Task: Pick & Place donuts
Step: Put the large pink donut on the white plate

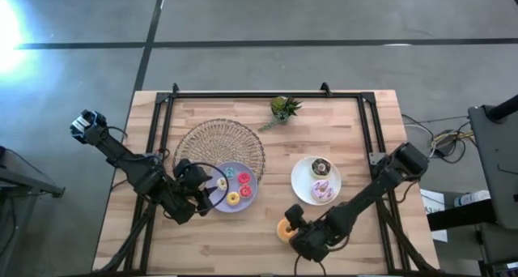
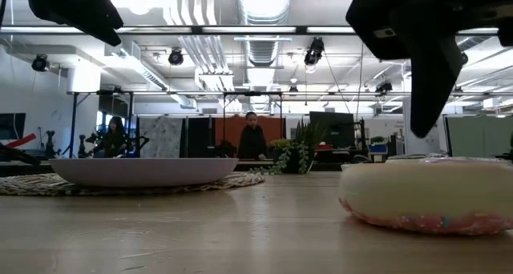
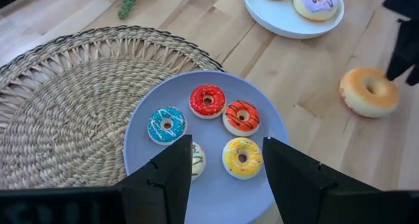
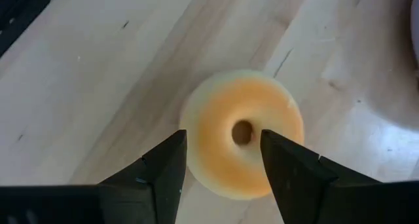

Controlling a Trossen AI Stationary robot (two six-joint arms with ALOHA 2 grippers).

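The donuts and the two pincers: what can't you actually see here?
- Fifth small donut on the lilac plate: left wrist view, half hidden behind the left pincer.
- Orange donut: right wrist view, near edge covered by the open right pincer; no contact visible.
- White plate: cut off by the picture's edge.
- Low view: lilac plate's rim hides its donuts.

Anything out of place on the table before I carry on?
One thing: the large orange donut lies on bare wood near the front edge, off both the lilac plate and the white plate. The right gripper hovers over it, fingers open. Nothing looks spilled or damaged.
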